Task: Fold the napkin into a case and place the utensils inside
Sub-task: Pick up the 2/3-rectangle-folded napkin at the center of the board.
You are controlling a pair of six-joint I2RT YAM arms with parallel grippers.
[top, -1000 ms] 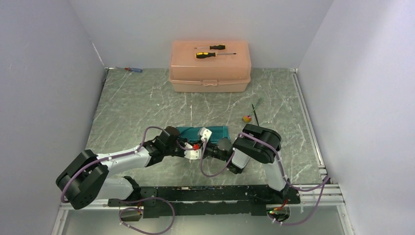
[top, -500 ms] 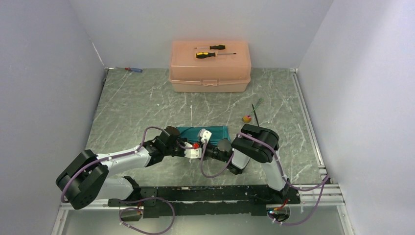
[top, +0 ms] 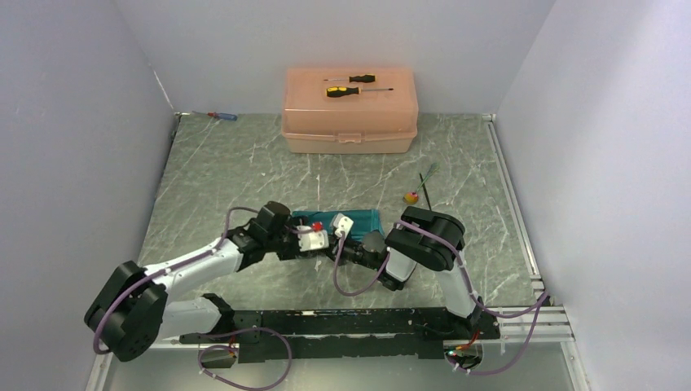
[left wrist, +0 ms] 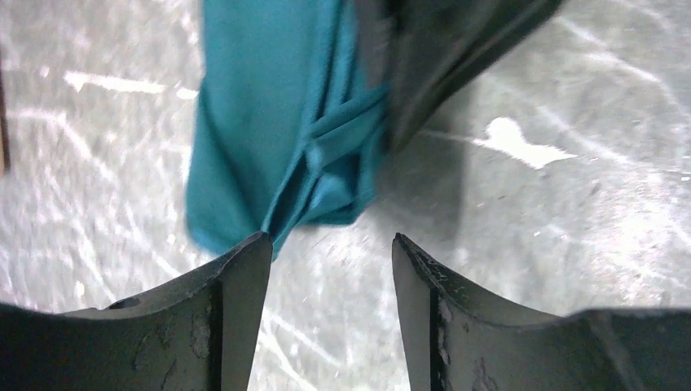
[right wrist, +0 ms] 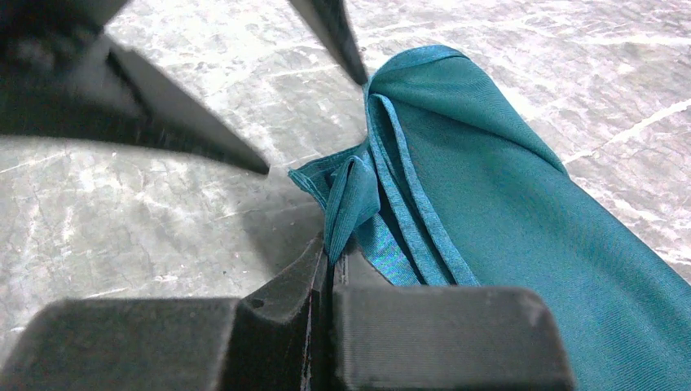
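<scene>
Right end effector [right wrist: 330,248] pinching one napkin [right wrist: 505,204]; one box [top: 350,122] on the table

Probably a robot lab cell: plain walls [top: 81,98] enclose a marbled tabletop [top: 244,163] (arms [top: 195,262] bolted at its edge).

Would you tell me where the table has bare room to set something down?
Free: between the peach box and the napkin; left, between the small screwdriver and the left arm. Crowded: around the napkin, where both arms meet.
</scene>
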